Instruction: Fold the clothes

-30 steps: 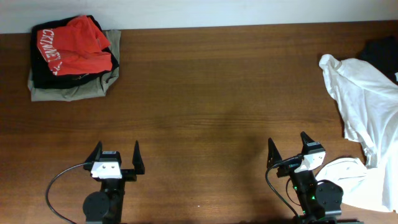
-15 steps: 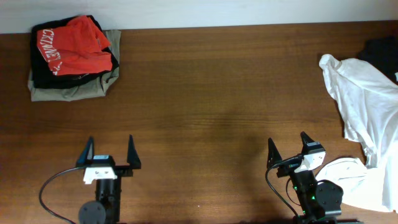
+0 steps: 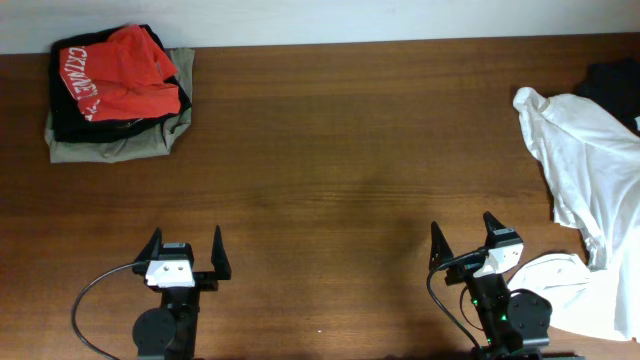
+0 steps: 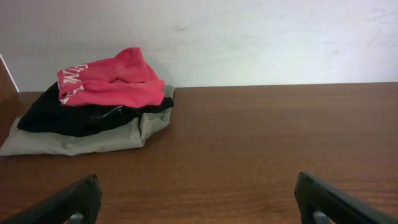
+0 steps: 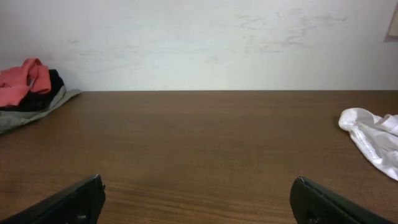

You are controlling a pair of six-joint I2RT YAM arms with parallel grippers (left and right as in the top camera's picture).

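An orange-red T-shirt (image 3: 122,72) lies folded on top of a black garment (image 3: 68,118) and a khaki garment (image 3: 120,147), stacked at the far left corner. The stack also shows in the left wrist view (image 4: 109,84) and the right wrist view (image 5: 22,84). A loose white garment (image 3: 580,160) lies crumpled at the right edge, its tip in the right wrist view (image 5: 373,134). A black garment (image 3: 612,85) lies behind it. My left gripper (image 3: 186,245) is open and empty near the front edge. My right gripper (image 3: 460,237) is open and empty, beside the white garment.
The wooden table (image 3: 340,150) runs to a white wall at the back. A white rounded piece (image 3: 558,272) lies at the front right, next to my right arm.
My left gripper shifted left half a second ago and has come back to where it was a second ago. The right arm and the clothes have not moved.
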